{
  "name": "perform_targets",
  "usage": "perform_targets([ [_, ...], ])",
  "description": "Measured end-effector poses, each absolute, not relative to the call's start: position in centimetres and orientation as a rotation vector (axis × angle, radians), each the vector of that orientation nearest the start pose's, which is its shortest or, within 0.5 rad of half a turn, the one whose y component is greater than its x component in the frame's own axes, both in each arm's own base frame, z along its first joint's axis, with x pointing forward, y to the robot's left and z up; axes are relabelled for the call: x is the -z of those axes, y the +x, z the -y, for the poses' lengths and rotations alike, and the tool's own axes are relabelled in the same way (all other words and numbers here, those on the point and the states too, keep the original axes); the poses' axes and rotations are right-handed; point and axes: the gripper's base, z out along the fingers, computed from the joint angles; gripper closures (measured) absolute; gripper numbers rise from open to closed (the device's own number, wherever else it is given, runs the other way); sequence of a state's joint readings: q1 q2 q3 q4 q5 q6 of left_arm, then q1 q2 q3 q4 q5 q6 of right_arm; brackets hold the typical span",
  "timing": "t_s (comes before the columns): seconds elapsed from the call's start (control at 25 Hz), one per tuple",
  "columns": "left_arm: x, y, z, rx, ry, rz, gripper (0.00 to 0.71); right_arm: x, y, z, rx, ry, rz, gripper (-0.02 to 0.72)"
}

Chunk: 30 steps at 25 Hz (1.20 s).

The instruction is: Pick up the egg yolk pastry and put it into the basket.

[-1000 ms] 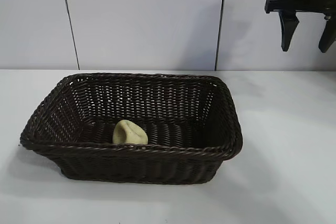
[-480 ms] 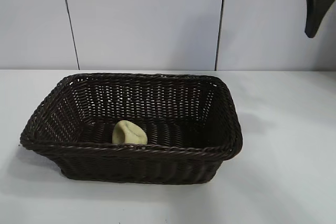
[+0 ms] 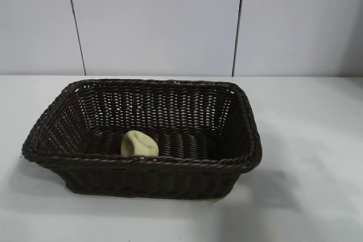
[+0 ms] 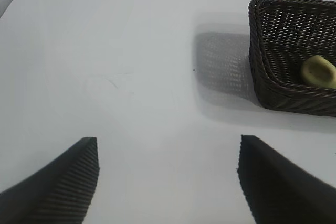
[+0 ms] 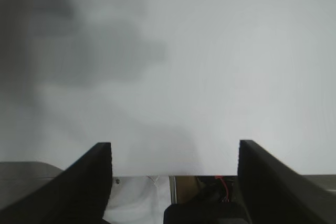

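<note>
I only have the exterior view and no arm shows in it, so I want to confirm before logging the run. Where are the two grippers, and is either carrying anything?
Observer: The left gripper hangs open over bare table, nothing between its fingers.
Operator: Is it near the basket?
Observer: No, its wrist view shows the basket well off, with the egg yolk pastry lying inside.
Operator: And the right?
Observer: The right gripper is open and empty, seeing only plain white surface.
</note>
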State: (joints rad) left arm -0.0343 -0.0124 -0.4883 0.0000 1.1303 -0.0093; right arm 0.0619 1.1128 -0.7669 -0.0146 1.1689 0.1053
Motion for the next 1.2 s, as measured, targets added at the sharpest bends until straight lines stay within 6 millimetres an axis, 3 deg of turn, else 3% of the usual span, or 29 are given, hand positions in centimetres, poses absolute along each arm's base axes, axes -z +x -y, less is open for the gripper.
perform_targets([
  [0.32, -26.8, -0.9, 0.0, 0.026, 0.026, -2.113, 0.17, -23.2, 10.0, -0.5, -0.019, 0.052, -2.827, 0.209],
  [0.8, -26.8, -0.9, 0.0, 0.026, 0.026, -2.113, 0.17, -26.1, 5.1, -0.2, -0.057, 0.046, -2.426, 0.209],
  [1.2, -26.8, -0.9, 0.0, 0.026, 0.026, -2.113, 0.17, -26.9, 0.0, 0.1, -0.086, 0.042, -2.091, 0.209],
])
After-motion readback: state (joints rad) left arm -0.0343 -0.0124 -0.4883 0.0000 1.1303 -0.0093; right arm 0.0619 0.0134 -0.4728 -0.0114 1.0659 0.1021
